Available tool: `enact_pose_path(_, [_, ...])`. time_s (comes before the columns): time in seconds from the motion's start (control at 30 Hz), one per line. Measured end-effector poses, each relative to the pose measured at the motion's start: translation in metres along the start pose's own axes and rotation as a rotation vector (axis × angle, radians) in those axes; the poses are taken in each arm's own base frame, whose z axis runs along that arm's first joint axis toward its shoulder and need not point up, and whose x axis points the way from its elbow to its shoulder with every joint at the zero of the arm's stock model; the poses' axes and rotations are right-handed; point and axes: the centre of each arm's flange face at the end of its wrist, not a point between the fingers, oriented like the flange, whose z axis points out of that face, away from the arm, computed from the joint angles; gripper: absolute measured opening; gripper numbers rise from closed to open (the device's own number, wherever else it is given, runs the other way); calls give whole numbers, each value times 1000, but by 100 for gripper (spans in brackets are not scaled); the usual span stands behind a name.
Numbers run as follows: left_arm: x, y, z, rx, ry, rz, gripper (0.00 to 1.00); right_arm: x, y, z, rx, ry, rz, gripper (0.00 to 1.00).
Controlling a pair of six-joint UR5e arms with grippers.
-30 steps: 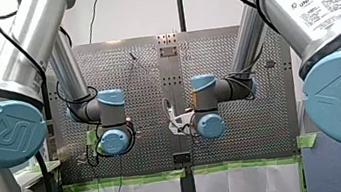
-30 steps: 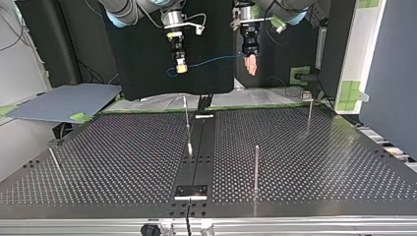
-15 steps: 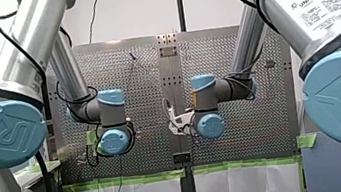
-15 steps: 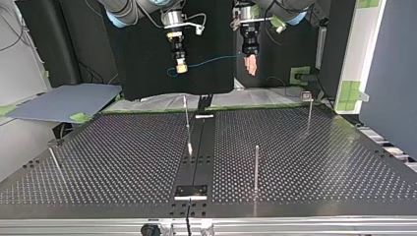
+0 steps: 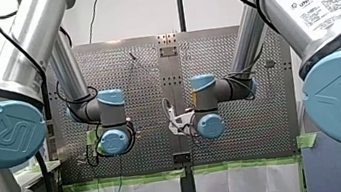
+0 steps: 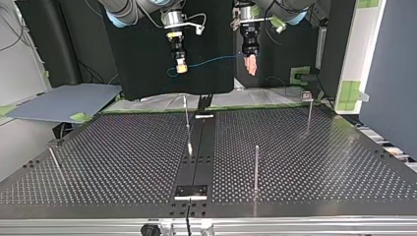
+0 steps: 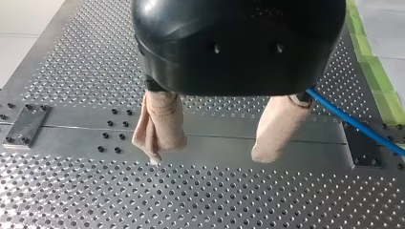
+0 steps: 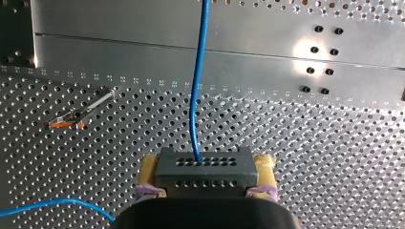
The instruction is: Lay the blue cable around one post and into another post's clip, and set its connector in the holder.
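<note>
Item 1: right gripper (image 8: 206,168), yellow pads pinching the connector (image 8: 205,175), held high over the tabletop's (image 6: 305,162) edge nearest the arms. This was probably to keep the blue cable (image 6: 211,61) clear of the posts (image 6: 255,167). Item 2: left gripper (image 7: 210,155), its 2 fingers spread and empty, with the cable passing just beside 1.

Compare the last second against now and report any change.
Nothing visibly changed. My right end effector stays shut on the connector, and the blue cable still runs from it across to my open left end effector.
</note>
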Motion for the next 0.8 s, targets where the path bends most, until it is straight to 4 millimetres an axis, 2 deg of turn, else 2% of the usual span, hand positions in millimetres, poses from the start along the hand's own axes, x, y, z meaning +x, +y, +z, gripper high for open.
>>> enact_pose_path(0.5, [0,0,0,0,0,0,100,0,0,0,0,0,0,0])
enact_pose_path(0.6, [0,0,0,0,0,0,100,0,0,0,0,0,0,3])
enact_pose_path(0.67, [0,0,0,0,0,0,100,0,0,0,0,0,0,11])
enact_pose_path(0.8, [0,0,0,0,0,0,100,0,0,0,0,0,0,11])
